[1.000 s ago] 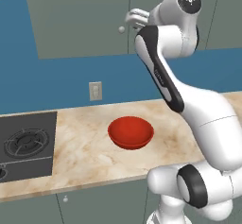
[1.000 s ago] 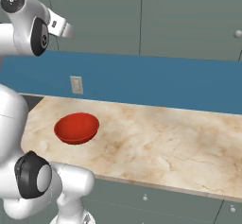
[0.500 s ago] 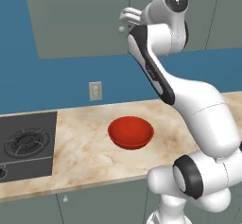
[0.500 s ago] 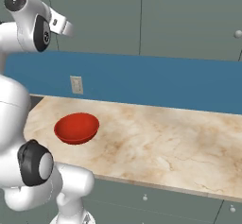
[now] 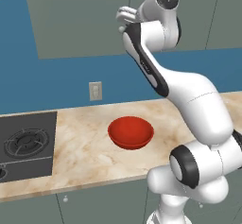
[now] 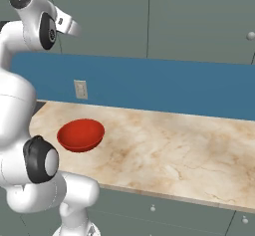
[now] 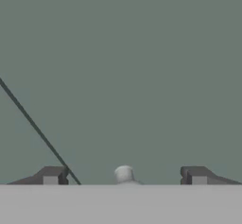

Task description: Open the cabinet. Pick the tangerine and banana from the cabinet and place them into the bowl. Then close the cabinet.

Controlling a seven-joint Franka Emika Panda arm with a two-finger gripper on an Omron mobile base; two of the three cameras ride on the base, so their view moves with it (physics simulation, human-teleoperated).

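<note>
The cabinet (image 5: 80,20) (image 6: 199,21) hangs above the counter with both doors shut, so the tangerine and banana are hidden. My gripper (image 5: 125,17) is raised against a door front. In the hand view the door (image 7: 142,76) is very close, and a small pale knob (image 7: 124,172) sits between my two dark fingertips (image 7: 51,176), which stand wide apart and do not touch it. My gripper (image 7: 124,178) is open. The dark seam between the doors runs slantwise on the left. The red bowl (image 5: 131,132) (image 6: 80,134) sits empty on the marble counter below.
A black stove (image 5: 28,145) occupies the counter's left end. A wall outlet (image 5: 95,91) (image 6: 79,89) is on the blue backsplash behind the bowl. Another pale knob (image 6: 250,36) shows on a door far right. The marble counter (image 6: 174,145) stretches to the right.
The arm has stretched up and the hand has shifted a little left toward the cabinet door. The jaws have stayed wide open. The bowl has not moved.
</note>
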